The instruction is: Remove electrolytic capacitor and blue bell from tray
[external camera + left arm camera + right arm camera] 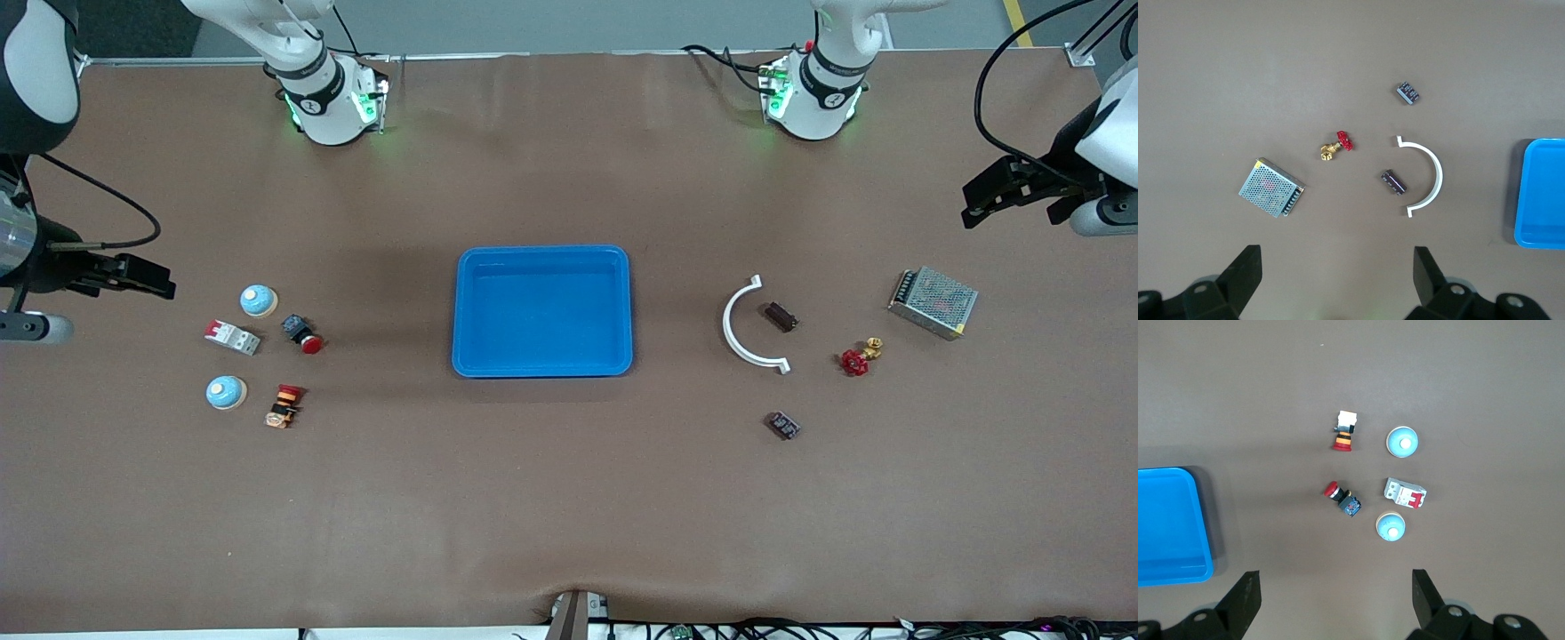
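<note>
Front view first: both arms run off the edges, so only the ends show. The left gripper (978,206) hangs over bare table at the left arm's end, fingers spread with nothing in them. The capacitor (781,316) (small dark cylinder) lies on the table well apart from it, toward the blue tray (542,369), tucked inside the curve of a white arc piece (743,327). A metal mesh box (933,302) sits much closer to that gripper, with a red-handled valve (859,357) and a small dark chip (784,425) lower down. The right gripper (151,277) is over the right arm's end, also spread and empty. One blue bell (259,300) lies just past its tips toward the tray, the second bell (225,392) nearer the camera, with a white breaker (233,337) between them and two red push buttons alongside.

Left wrist view: only the two black fingertips (1245,273) show, the rest is cut off. The capacitor (1394,183) lies ahead of the gripper, closer to one finger, and the tray (1541,193) is sliced by the frame edge.

Right wrist view: same deal, fingertips (1245,593) wide apart. The nearer bell (1391,527) is just ahead of them, the other bell (1403,442) farther out, and the tray (1171,523) is half cropped.
</note>
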`<move>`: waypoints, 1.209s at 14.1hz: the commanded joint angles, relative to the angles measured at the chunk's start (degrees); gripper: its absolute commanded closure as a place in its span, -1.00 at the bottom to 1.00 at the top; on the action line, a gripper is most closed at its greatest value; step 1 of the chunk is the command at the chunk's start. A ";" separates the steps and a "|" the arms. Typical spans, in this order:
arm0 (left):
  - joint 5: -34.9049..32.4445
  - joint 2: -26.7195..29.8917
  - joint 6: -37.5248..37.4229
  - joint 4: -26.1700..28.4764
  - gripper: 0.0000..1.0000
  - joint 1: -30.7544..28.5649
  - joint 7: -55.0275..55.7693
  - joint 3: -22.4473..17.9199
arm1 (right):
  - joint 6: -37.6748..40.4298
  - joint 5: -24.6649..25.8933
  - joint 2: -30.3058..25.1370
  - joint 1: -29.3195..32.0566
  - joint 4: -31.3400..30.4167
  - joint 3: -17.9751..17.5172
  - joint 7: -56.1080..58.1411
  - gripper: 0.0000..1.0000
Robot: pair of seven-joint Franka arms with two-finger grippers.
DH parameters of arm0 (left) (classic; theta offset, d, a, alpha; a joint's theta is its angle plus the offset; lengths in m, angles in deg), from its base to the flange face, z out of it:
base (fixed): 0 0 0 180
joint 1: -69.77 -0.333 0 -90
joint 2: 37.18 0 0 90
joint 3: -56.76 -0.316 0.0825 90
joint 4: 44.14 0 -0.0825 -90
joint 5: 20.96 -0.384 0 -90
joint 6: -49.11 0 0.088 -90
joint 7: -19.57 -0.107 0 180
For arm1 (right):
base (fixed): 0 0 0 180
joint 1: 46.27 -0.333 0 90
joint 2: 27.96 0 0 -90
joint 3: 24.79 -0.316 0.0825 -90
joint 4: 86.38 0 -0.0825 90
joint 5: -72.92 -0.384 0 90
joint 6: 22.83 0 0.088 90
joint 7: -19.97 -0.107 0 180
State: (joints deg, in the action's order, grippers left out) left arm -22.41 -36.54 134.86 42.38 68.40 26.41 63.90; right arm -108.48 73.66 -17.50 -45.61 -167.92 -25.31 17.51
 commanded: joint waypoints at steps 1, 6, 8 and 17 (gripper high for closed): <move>0.74 1.65 -1.89 0.14 -1.00 0.06 -0.16 0.07 | 0.83 -0.38 -2.46 -0.05 -1.16 0.26 -0.96 -1.00; 0.93 1.91 -1.90 0.23 -1.00 0.14 -0.07 0.16 | -0.13 -0.38 -5.10 0.39 -2.30 0.34 -0.79 -1.00; 1.01 1.91 -1.90 0.14 -1.00 0.14 -0.07 0.16 | -1.35 -0.47 -6.06 0.74 -4.14 0.43 -0.79 -1.00; 1.19 1.74 -1.90 0.06 -1.00 0.32 0.02 0.24 | -4.79 -0.65 -9.23 0.83 -8.63 0.08 -0.88 -1.00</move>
State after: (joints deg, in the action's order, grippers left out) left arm -22.41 -35.53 133.65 42.31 68.72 26.41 64.13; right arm -112.22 73.66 -24.59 -45.36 -174.42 -24.67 17.38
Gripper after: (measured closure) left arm 0.000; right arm 0.000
